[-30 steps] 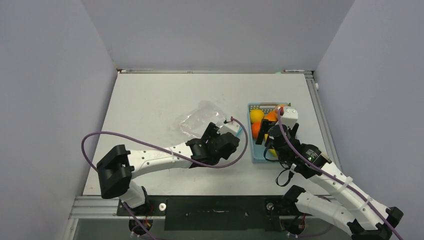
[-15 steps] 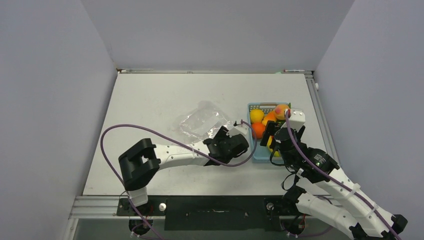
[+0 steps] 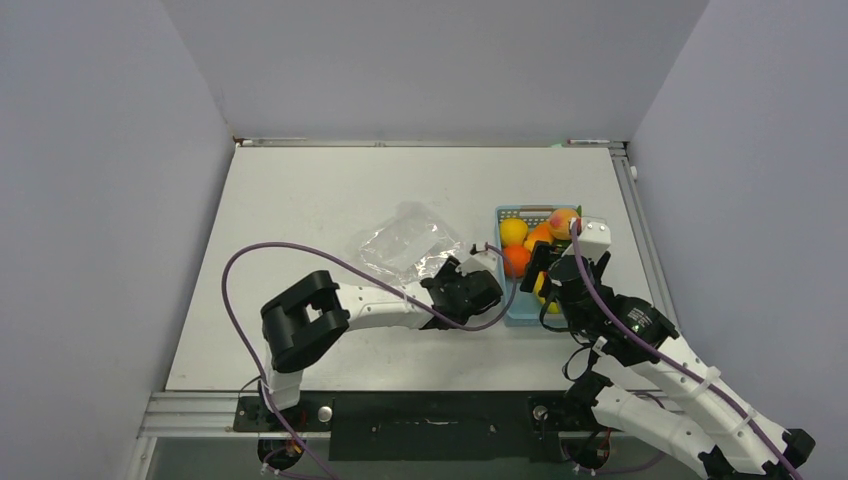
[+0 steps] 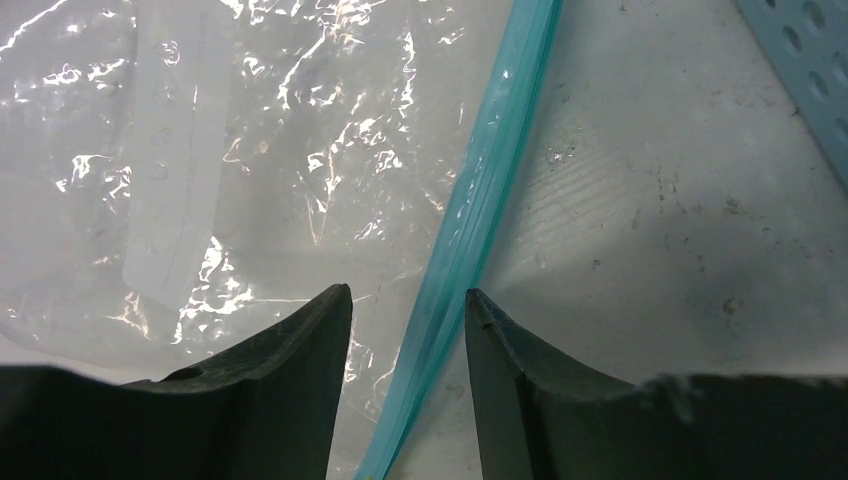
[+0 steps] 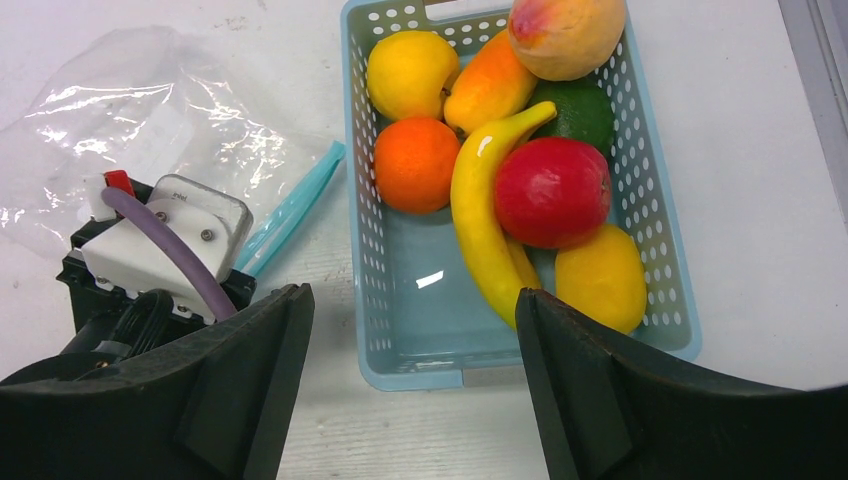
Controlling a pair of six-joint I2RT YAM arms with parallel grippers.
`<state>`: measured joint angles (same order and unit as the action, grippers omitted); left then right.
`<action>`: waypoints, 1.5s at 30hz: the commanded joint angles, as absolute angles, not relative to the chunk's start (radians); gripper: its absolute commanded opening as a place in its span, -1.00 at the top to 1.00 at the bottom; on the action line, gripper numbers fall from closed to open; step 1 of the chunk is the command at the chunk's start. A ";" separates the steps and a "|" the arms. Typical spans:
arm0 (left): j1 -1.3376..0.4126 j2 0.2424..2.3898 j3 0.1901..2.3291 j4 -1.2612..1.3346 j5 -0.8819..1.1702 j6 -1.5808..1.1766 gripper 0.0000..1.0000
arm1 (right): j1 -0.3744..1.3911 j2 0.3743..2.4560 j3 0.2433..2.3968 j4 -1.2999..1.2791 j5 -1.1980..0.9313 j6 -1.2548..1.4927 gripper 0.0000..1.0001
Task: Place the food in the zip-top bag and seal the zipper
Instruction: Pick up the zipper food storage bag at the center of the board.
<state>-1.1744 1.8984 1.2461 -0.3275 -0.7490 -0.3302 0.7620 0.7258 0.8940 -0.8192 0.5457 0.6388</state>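
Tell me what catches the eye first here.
The light blue basket on the right of the table, heaped with bright plastic fruit, stands out most. Left of it lies the clear zip-top bag, flat, and the left hand straddles its teal zipper, not yet closed on it.

No readable text anywhere; faint marks on zip-top bag (image 4: 170, 150) panel illegible.

The left arm (image 3: 385, 300) extends low and to the right from its base, with the elbow joint raised and the wrist pitched downward. The left gripper (image 4: 408, 300) slants forward and down, its fingers partly apart with a narrow gap between them. The right arm (image 3: 680, 360) reaches forward and to the left. The right gripper (image 5: 410, 300) slants well forward, fingers spread wide.
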 commanded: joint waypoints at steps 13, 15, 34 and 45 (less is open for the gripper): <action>-1.173 1.991 1.325 -0.266 -0.871 -0.314 0.38 | 0.769 0.737 0.909 -0.789 0.555 0.633 -0.51; -1.173 2.000 1.331 -0.267 -0.879 -0.309 0.46 | 0.767 0.737 0.909 -0.791 0.555 0.631 -0.51; -1.182 1.985 1.339 -0.256 -0.941 -0.269 1.00 | 0.767 0.733 0.922 -0.790 0.545 0.629 -0.51; -1.184 1.875 1.340 -0.317 -0.948 -0.254 1.00 | 0.768 0.745 0.933 -0.773 0.538 0.631 -0.51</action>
<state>-1.1793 1.9656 1.2968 -0.3000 -0.9176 -0.2615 0.7620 0.7376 0.8940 -0.8074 0.5343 0.6380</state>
